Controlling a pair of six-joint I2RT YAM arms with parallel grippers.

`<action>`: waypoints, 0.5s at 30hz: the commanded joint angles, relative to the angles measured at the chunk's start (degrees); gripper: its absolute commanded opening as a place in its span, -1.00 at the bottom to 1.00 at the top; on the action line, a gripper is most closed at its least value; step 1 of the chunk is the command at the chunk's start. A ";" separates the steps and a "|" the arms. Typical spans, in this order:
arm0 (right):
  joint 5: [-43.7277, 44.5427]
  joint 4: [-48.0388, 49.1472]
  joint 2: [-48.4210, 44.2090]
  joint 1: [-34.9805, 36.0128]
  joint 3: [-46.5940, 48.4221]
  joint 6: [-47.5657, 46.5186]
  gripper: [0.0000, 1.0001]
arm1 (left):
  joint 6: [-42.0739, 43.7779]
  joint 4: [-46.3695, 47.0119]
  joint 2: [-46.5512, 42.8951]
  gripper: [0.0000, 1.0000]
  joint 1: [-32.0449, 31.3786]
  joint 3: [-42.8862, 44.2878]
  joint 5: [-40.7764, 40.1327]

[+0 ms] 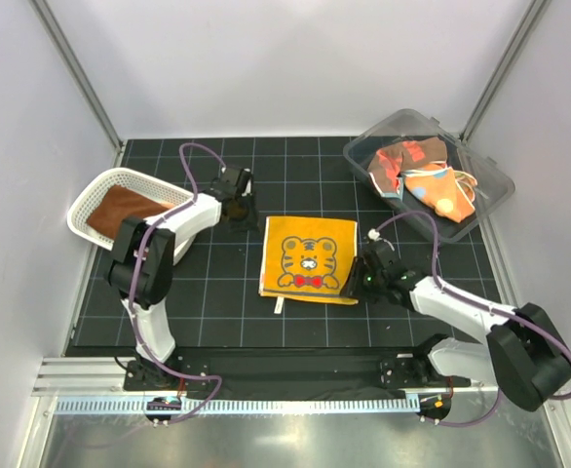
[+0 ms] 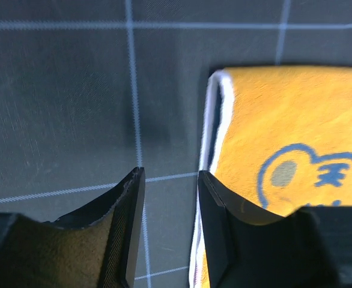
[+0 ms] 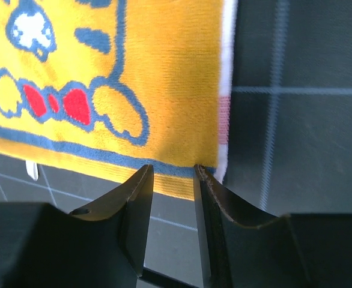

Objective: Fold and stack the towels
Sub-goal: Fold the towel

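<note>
An orange-yellow towel (image 1: 308,258) with a tiger picture lies flat in the middle of the mat. My left gripper (image 1: 237,207) is open and empty, low at the towel's far left corner. In the left wrist view the jaws (image 2: 170,180) straddle bare mat, with the towel's white edge (image 2: 215,120) beside one finger. My right gripper (image 1: 368,275) is open and empty at the towel's near right corner. In the right wrist view (image 3: 173,174) the towel (image 3: 134,78) lies just ahead of the fingertips. A rust-brown towel (image 1: 120,207) lies in the basket. Several crumpled towels (image 1: 417,175) are in the bin.
A white mesh basket (image 1: 89,200) stands at the left of the black grid mat. A clear plastic bin (image 1: 485,190) stands at the back right. White walls close in the sides and back. A metal rail runs along the near edge.
</note>
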 commanded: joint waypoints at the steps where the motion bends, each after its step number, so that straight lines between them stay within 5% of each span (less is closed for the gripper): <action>1: 7.41 -8.08 -4.61 0.22 2.45 1.60 -0.17 | 1.96 -1.47 -3.46 -0.09 -0.82 2.79 4.90; 8: 9.71 -5.05 1.51 -2.93 16.41 -6.92 -0.20 | 2.58 8.11 -0.75 -0.31 -0.73 3.93 21.25; 15: 3.73 6.48 18.12 -11.46 24.86 -16.32 -0.26 | 5.48 5.76 10.40 -0.41 -0.03 13.33 17.41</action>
